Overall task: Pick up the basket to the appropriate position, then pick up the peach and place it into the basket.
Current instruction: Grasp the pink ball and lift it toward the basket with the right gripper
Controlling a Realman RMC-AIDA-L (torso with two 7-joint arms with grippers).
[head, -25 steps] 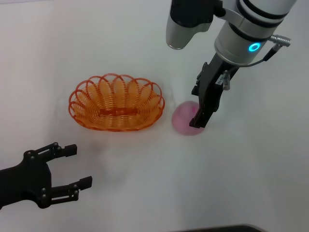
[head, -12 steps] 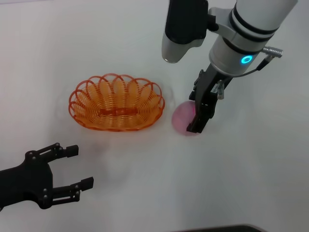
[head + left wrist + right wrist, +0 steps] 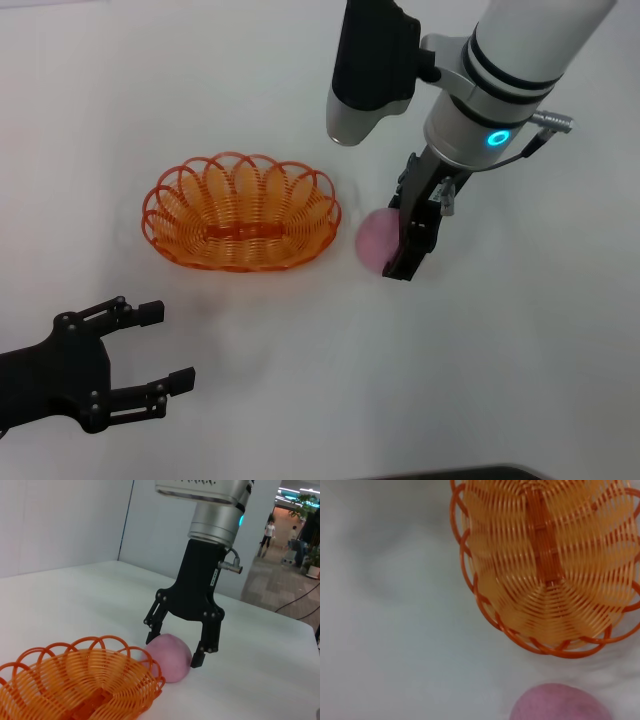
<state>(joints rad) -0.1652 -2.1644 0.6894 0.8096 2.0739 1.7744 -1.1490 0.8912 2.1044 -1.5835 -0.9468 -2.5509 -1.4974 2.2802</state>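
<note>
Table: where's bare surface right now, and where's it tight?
Bare table runs wide between the left gripper and the right gripper, and in front of the basket. Tight spot: the narrow gap between the basket and the peach, where the right gripper's open fingers straddle the fruit.

White table [image 3: 520, 360] fills the head view edge to edge, plain and bright, and there's a thin dark strip [image 3: 450, 473] along the bottom edge, centre to right. Over in the left wrist view, pale wall panels [image 3: 60, 525] stand behind the table, with a vertical seam between them. Beyond the table's far edge a hall opens up: a person in a white top [image 3: 270, 530] standing far back, green plants [image 3: 314, 555] nearby, a dark cable [image 3: 295, 605] trailing across the grey floor
</note>
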